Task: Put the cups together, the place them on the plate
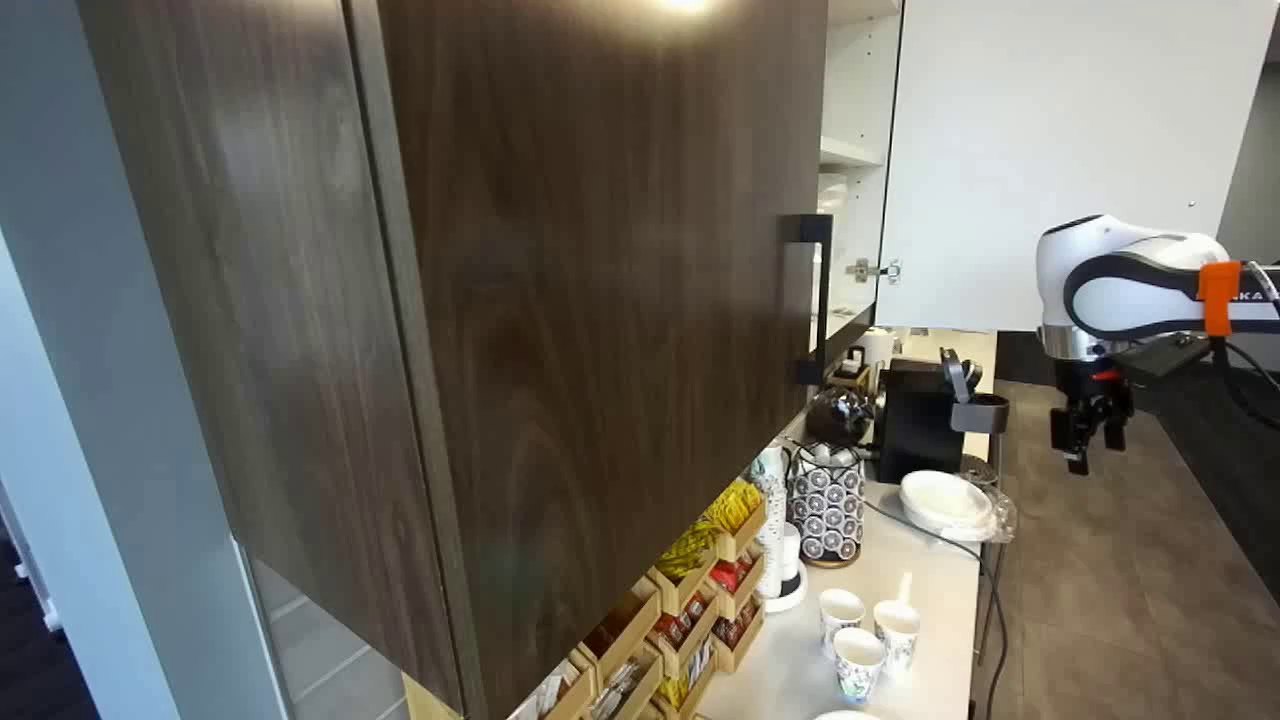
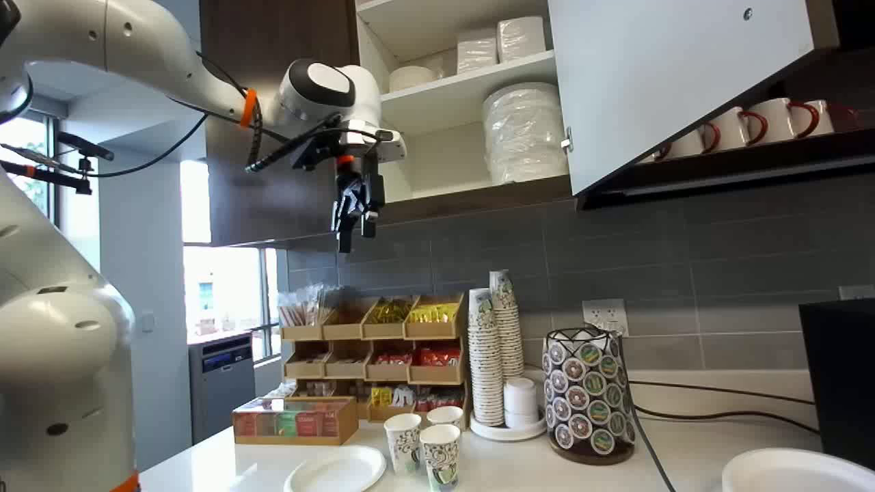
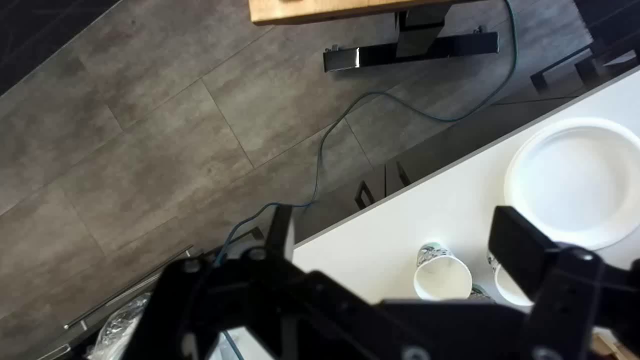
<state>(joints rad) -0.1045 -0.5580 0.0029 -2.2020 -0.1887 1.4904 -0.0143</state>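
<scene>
Pale counter point(image 2: 509, 471) before a grey tiled wall point(image 2: 615, 273): three cups point(image 2: 441, 456) stand on it, right of the plate point(image 2: 338, 470) in an exterior view. I'd guess they're bunched just beside it to keep nesting and carrying short. Each points mouth up, long axis vertical. My gripper point(image 2: 357, 234) hangs high and well apart from them, fingers spread around nothing, probably for clearance.

robot arm point(image 1: 1140, 302) | letters "KA" point(image 1: 1257, 297) beside orange band point(image 1: 1217, 298) | pod lids point(image 2: 593, 383): print too small to read
</scene>
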